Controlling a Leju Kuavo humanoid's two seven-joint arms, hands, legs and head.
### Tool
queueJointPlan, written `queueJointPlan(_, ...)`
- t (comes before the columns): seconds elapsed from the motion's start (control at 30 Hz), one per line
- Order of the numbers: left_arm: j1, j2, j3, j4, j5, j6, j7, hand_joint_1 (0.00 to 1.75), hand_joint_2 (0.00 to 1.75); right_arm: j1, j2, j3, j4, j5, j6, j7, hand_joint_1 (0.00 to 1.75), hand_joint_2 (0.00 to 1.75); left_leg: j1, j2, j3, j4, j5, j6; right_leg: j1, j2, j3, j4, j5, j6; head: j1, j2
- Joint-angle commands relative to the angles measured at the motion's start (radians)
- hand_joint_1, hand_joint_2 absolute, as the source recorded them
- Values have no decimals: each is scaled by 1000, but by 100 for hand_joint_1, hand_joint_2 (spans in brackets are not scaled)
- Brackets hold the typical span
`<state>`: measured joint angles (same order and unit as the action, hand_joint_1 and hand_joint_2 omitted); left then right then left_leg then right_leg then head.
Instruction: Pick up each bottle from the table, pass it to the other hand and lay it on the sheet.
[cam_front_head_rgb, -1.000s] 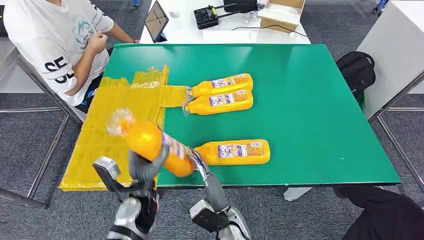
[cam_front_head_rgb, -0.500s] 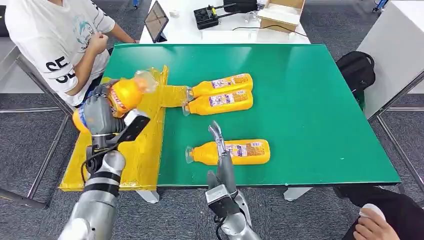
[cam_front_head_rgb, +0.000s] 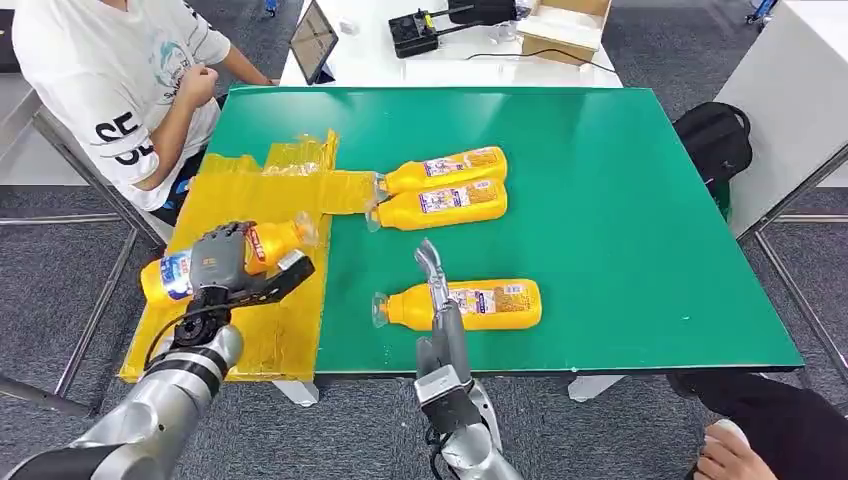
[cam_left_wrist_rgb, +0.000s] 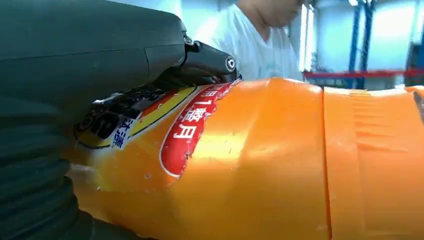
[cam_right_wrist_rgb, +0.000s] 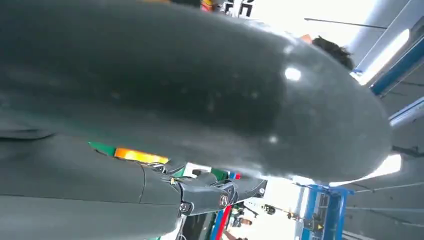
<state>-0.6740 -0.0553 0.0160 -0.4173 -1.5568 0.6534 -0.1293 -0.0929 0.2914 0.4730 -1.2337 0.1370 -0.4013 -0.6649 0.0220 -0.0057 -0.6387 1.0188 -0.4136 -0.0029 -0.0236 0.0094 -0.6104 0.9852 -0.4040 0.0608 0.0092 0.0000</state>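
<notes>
The left robot hand (cam_front_head_rgb: 222, 262) grips an orange juice bottle (cam_front_head_rgb: 230, 255) around its middle, dark fingers wrapped over the label, and holds it almost on its side low over the yellow sheet (cam_front_head_rgb: 255, 205) at the tabletop's left edge. I cannot tell whether the bottle touches the sheet. I judge this bottle handed over and about to be laid down, so the first placement is nearly done.

Three bottles are left on the green tabletop (cam_front_head_rgb: 620, 200). Two lie side by side near the middle, touching, the upper bottle (cam_front_head_rgb: 445, 168) and the lower bottle (cam_front_head_rgb: 440, 203), their caps at the sheet's strip. The third bottle (cam_front_head_rgb: 465, 305) lies near the front edge, just behind the right robot hand (cam_front_head_rgb: 438, 290), which stands with fingers pointing up and holds nothing; how far they are spread I cannot tell.

The bottles are smooth, glossy plastic, flat-sided, with clear caps and printed paper labels. In the left wrist view the held one shows dents and a ribbed band. The sheet is thin, crinkled yellow film; the tabletop is matte and even.
</notes>
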Motion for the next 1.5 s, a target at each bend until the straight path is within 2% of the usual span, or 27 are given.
queueJointPlan(0.03, -61, 40, -59, 154, 15, -34, -18, 175, 175, -20, 27, 16, 41, -9, -1, -33, 0, 0, 1, 2, 7, 0, -3, 1, 2, 1, 6, 0, -3, -5, 0, 0)
queueJointPlan(0.07, -60, 37, -54, 158, 21, -48, -20, 175, 175, -22, 28, 14, 51, -9, 0, -33, 0, 0, 0, 2, 3, 0, -2, 1, 1, 0, 3, 0, -1, -3, 0, 0)
queueJointPlan(0.23, -24, 44, -14, 165, 60, -120, -65, 175, 175, -26, 32, 4, 74, -11, 11, -33, 0, 0, 0, 4, 7, -1, -3, 1, 1, 2, 6, -1, -2, -3, 0, 0)
queueJointPlan(0.27, -23, 42, 5, 167, 80, -141, -72, 73, 175, -27, 33, 1, 78, -13, 14, -33, 0, 0, 0, 4, 8, -1, -4, 1, 2, 2, 7, -1, -2, -4, 0, 0)
queueJointPlan(0.3, -21, 44, 8, 166, 81, -160, -75, 0, 175, -31, 35, -2, 93, -13, 22, -33, 0, 0, 0, 3, 5, -1, -2, 1, 1, 2, 4, -1, -1, -3, 0, 0)
queueJointPlan(0.43, -23, 43, 16, 168, 89, -177, -80, 0, 175, -31, 36, -4, 97, -11, 21, -33, 0, 0, 0, 3, 5, -1, -2, 1, 1, 2, 4, -1, -1, -3, 0, 0)
queueJointPlan(0.47, -26, 41, 25, 167, 100, -189, -87, 0, 0, -31, 38, -6, 100, -12, 21, -33, 0, 0, 0, 3, 7, -1, -2, 1, 1, 2, 6, -1, -1, -4, 0, 0)
queueJointPlan(0.63, -28, 22, 115, 152, 201, -267, -159, 0, 0, -40, 49, -29, 142, -11, 28, -33, 0, 0, 0, 2, 8, -1, -2, 1, 1, 1, 7, -1, -1, -4, 0, 0)
queueJointPlan(0.77, -27, 15, 138, 147, 228, -289, -184, 0, 0, -42, 52, -39, 150, -10, 26, -33, 0, 0, 0, 1, 9, -1, -1, 1, 1, 0, 8, -1, -1, -3, 0, 0)
queueJointPlan(0.87, -16, -1, 180, 124, 281, -235, -261, 0, 0, -48, 58, -66, 175, -21, 13, -33, 0, 0, 0, 0, 9, -1, -1, 1, 0, 0, 9, -1, -1, -3, 0, 0)
queueJointPlan(0.93, -20, -9, 216, 118, 329, -259, -299, 0, 0, -49, 58, -78, 180, -30, 8, -33, 0, 0, 0, -1, 8, -1, 0, 1, 0, -1, 9, -1, -1, -2, 0, 0)
queueJointPlan(0.97, -26, -16, 252, 113, 385, -318, -348, 0, 0, -53, 58, -87, 194, -36, 19, -33, 0, 0, 0, -1, 10, -1, -1, 1, 1, -1, 10, -1, -1, -3, 0, 0)
queueJointPlan(1.27, -28, -20, 273, 106, 416, -346, -375, 0, 0, -54, 58, -89, 200, -33, 17, -33, 0, 0, 0, 0, 10, -1, -1, 1, 1, 0, 11, -1, -1, -3, 0, 0)
queueJointPlan(1.4, -27, -62, 379, 43, 625, -545, -526, 0, 0, -57, 58, -104, 228, -35, 31, -33, 0, 0, 0, -2, 8, -1, 0, 0, 0, -1, 9, -1, -1, -2, 0, 0)
queueJointPlan(1.47, -24, -96, 422, -14, 730, -548, -566, 0, 0, -57, 58, -110, 237, -26, 34, -33, 0, 0, 0, -2, 8, -1, 0, 0, 0, -2, 9, -1, -1, -2, -1, 0)
queueJointPlan(1.5, -9, -122, 424, -81, 795, -491, -569, 0, 0, -59, 58, -109, 250, -8, 36, -33, 0, 0, 0, -3, 9, -1, 0, 1, 1, -3, 10, -1, -1, -3, 0, 0)
